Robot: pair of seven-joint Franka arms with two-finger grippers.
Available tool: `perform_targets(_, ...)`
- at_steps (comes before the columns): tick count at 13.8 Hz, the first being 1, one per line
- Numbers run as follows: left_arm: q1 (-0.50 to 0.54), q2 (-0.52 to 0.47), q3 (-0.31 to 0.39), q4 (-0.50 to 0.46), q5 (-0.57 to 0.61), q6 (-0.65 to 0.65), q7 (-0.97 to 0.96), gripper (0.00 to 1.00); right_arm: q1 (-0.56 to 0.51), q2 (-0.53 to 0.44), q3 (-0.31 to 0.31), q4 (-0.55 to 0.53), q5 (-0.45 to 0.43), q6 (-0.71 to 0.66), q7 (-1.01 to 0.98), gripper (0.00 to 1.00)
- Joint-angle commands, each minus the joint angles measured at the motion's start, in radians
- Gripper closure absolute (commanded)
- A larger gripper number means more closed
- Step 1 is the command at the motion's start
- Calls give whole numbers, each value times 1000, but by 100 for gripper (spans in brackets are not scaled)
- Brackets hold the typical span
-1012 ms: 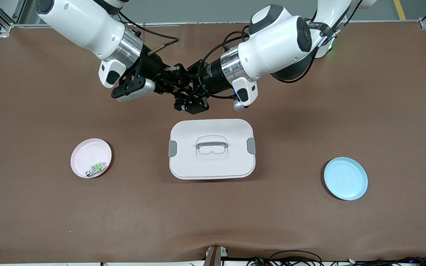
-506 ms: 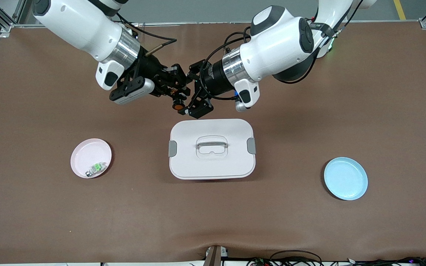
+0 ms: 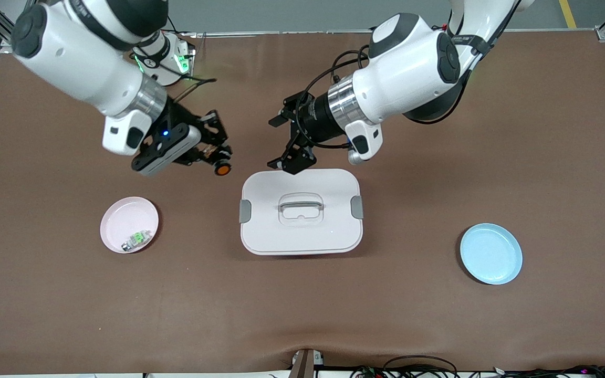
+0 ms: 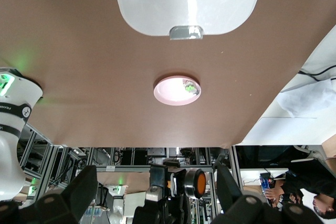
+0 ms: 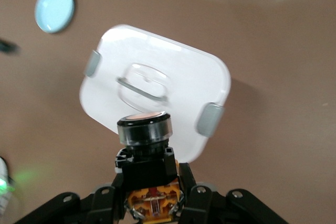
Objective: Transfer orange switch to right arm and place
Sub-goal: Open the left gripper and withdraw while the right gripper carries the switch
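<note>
The orange switch (image 3: 222, 169), black-bodied with an orange cap, is held in my right gripper (image 3: 214, 159), which is shut on it above the bare table between the pink plate (image 3: 116, 218) and the white box (image 3: 334, 231). In the right wrist view the switch (image 5: 144, 128) stands between the fingers of the right gripper (image 5: 148, 177), over the box. My left gripper (image 3: 283, 140) is open and empty above the table beside the box's edge nearest the arms' bases. In the left wrist view its fingers (image 4: 79, 192) are spread wide, and the switch (image 4: 198, 183) shows farther off.
The pink plate holds a small silver-and-green switch (image 3: 135, 240). A light blue plate (image 3: 490, 253) lies toward the left arm's end of the table. The white box, with grey latches and a handle (image 3: 301, 203), sits at mid-table.
The two grippers were together around the switch. The left gripper has let go and drawn back. The right gripper has carried the switch away toward the pink plate.
</note>
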Motion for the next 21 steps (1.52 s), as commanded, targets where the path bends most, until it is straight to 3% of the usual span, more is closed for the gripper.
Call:
perform_targets(1, 45, -21, 0, -49, 21, -49, 60, 0, -51, 16, 12, 14, -159, -48, -218, 100)
perform_targets(5, 103, -23, 2, -107, 32, -109, 183, 0, -163, 54, 12, 3, -215, -84, -514, 100)
perform_targets(9, 207, -73, -5, -256, 107, -154, 370, 0, -243, 81, 10, -63, -267, -44, -723, 100)
perform_targets(11, 313, -128, -21, -347, 118, -159, 545, 0, -275, 85, 12, -118, -321, 30, -804, 100)
perform_targets(16, 462, -279, -23, -573, 194, -150, 1026, 0, -404, 157, 12, -227, -321, 258, -1097, 100)
perform_targets(21, 546, -386, -20, -655, 271, -139, 1546, 0, -532, 177, 12, -298, -321, 323, -1368, 100)
